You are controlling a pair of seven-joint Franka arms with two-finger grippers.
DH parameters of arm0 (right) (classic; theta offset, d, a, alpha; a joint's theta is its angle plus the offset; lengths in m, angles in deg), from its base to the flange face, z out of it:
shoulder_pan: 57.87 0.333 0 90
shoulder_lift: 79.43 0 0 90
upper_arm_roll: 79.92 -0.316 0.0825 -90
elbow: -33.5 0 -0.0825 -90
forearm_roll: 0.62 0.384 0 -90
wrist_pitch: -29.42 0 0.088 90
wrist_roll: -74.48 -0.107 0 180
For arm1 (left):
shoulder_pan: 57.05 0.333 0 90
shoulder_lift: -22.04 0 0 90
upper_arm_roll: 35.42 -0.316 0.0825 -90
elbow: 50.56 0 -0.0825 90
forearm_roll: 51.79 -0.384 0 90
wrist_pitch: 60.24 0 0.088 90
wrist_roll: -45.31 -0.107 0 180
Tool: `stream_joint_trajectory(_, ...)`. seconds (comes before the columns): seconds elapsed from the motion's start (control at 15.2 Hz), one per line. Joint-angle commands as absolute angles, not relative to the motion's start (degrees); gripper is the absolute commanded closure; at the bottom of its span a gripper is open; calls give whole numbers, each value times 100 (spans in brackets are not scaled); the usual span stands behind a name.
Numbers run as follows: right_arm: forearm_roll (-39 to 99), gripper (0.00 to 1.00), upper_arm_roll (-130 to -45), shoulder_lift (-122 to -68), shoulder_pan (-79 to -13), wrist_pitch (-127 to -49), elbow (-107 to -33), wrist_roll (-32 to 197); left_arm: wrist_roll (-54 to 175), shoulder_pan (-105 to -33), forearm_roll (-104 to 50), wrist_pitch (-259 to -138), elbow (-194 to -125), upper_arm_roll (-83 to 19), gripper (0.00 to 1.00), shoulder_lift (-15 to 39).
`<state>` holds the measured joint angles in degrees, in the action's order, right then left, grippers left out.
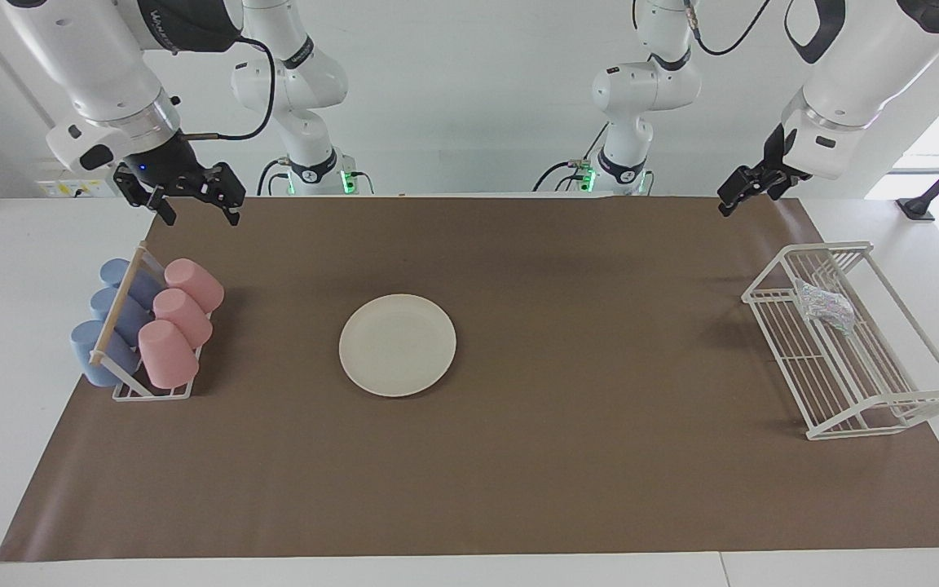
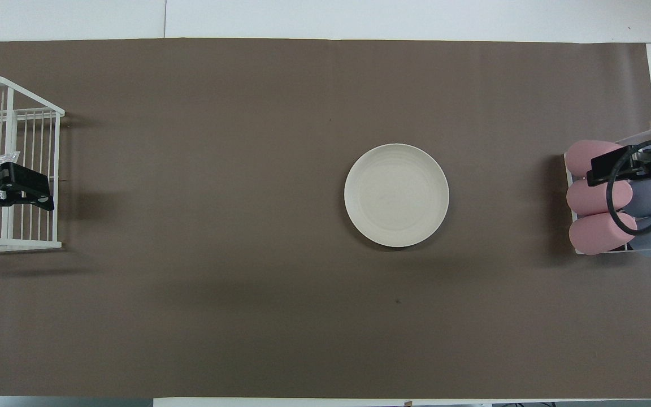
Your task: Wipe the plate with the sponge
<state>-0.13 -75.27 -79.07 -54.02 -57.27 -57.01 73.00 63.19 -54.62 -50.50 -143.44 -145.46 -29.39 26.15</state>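
The plate (image 1: 397,345) lies mid-frame on the brown mat (image 1: 518,489), bare mat all round it. The sponge (image 1: 825,306) sits in the white wire rack (image 1: 885,403) at middle right. The left gripper (image 1: 742,191) hangs released and empty at upper right, above the mat's edge. The right gripper (image 1: 192,196) hangs spread and empty at upper left, above the cup rack (image 1: 152,391).

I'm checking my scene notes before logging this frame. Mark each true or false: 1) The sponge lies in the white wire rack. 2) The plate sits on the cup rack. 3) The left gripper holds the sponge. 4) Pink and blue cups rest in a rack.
1) True: the sponge lies in the white wire rack.
2) False: the plate lies on the brown mat, apart from the cup rack.
3) False: the left gripper is open, raised and empty.
4) True: pink cups and blue cups.
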Motion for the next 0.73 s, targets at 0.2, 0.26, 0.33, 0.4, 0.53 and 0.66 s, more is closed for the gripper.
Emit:
stream_joint_trajectory(0.2,61,0,-7527,-7837,-5426,-5741,-5746,7387,6183,-5871,-4688,-14209,-14260,-3488,0,2442)
stream_joint_trajectory(0.26,61,0,-7527,-7837,-5418,-5741,-5746,7387,6174,-5880,-4686,-13867,-13997,-3506,0,2346)
stream_joint_trajectory(0.33,61,0,-7527,-7837,-5418,-5741,-5746,7387,6166,-5906,-4695,-13681,-13855,-3507,0,2275)
stream_joint_trajectory(0.4,52,0,-7527,-7837,-5418,-5741,-5746,7387,6061,-5942,-4721,-13705,-13853,-3489,0,2274)
stream_joint_trajectory(0.53,61,0,-7527,-7837,-5418,-5741,-5746,7387,5491,-5959,-4976,-13767,-13845,-3402,0,2283)
stream_joint_trajectory(0.66,61,0,-7527,-7837,-5418,-5741,-5746,7387,5489,-5959,-4942,-13968,-13879,-3401,0,2318)
